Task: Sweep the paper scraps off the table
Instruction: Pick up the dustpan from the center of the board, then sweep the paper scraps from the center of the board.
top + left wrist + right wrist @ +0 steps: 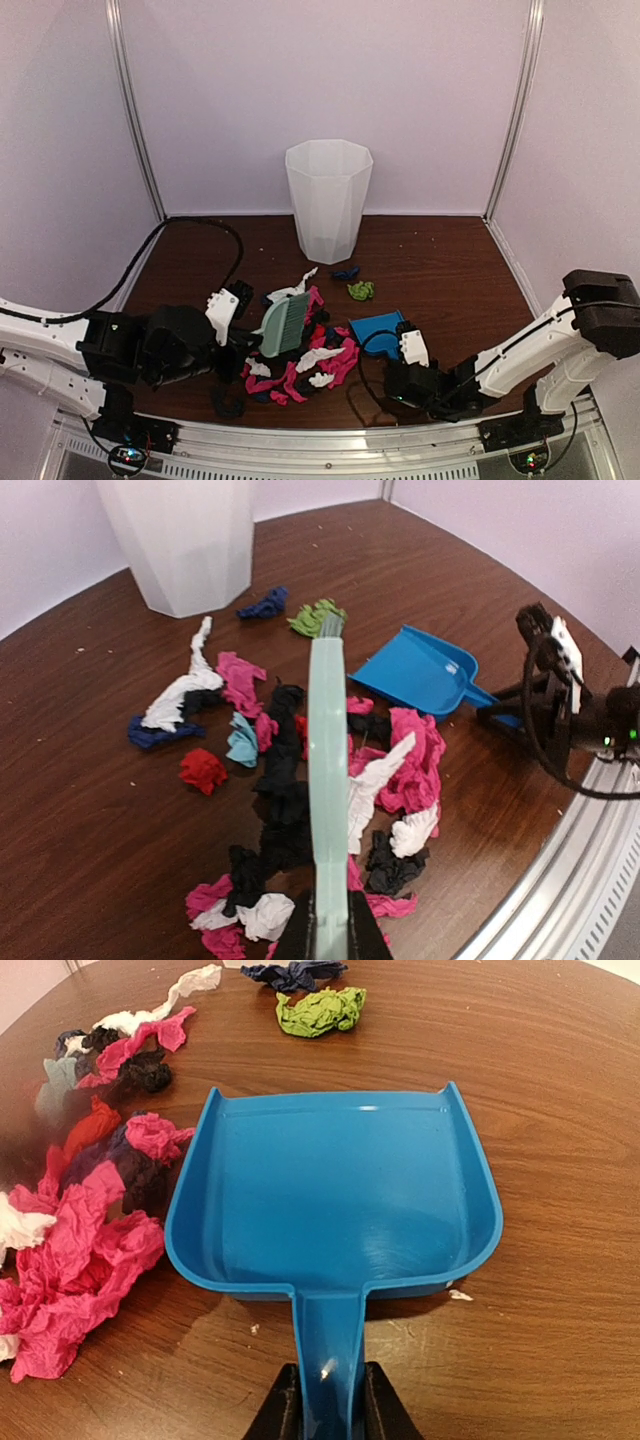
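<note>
Top external view: the dark wood surface (450, 260) fills the lower half, with pale walls (200, 100) behind and a metal rail (350, 440) along the bottom edge. A white bin (328, 200) stands at upper centre. The dustpan (340, 1200) lies flat just beside the pile, probably to catch it. The right hand (325, 1400) is clamped on its handle. The brush (328, 780), gripped tight by the left hand (330, 935), reaches over the scraps (400, 770). These are heaped at centre, none in the pan.

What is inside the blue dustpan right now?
Nothing: the dustpan is bare blue plastic inside. The paper scraps lie beside it. The right hand covers its handle end.
</note>
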Motion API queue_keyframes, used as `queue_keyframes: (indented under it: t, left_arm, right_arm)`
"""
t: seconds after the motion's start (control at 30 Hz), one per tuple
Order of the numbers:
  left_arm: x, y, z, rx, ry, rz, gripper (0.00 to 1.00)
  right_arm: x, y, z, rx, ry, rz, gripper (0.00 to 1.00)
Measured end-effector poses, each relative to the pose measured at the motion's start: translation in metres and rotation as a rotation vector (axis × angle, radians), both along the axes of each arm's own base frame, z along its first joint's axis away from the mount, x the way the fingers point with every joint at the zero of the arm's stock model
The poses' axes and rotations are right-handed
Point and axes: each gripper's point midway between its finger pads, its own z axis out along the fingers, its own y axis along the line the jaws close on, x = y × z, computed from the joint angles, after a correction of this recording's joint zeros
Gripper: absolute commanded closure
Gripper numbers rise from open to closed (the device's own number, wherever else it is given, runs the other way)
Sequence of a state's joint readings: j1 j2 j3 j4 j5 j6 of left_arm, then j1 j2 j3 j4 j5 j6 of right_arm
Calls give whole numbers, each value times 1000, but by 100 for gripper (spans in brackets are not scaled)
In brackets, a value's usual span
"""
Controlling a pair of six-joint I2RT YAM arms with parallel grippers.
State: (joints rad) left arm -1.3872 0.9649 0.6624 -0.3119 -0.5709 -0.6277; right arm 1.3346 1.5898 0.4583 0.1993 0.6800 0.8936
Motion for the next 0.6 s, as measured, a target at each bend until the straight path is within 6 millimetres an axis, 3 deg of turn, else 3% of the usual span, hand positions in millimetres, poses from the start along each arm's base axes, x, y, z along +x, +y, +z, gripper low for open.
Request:
queue_keyframes:
  t: [0.17,0.33,0.47,0.6]
  left_arm:
    - [-9,-31,-40,107,59,-94,100]
    - [1,-43,-66,180,89,-79,100]
    - [25,-33,-76,222,72,20,100]
    - [51,-10,-72,277,17,202,100]
  right_arm:
    - [-2,-16,12,20,9,-41,89]
    - [-6,-34,18,37,22,-71,91]
    - [-9,-47,19,36,31,-84,93]
    - [-11,-50,21,41,33,-82,96]
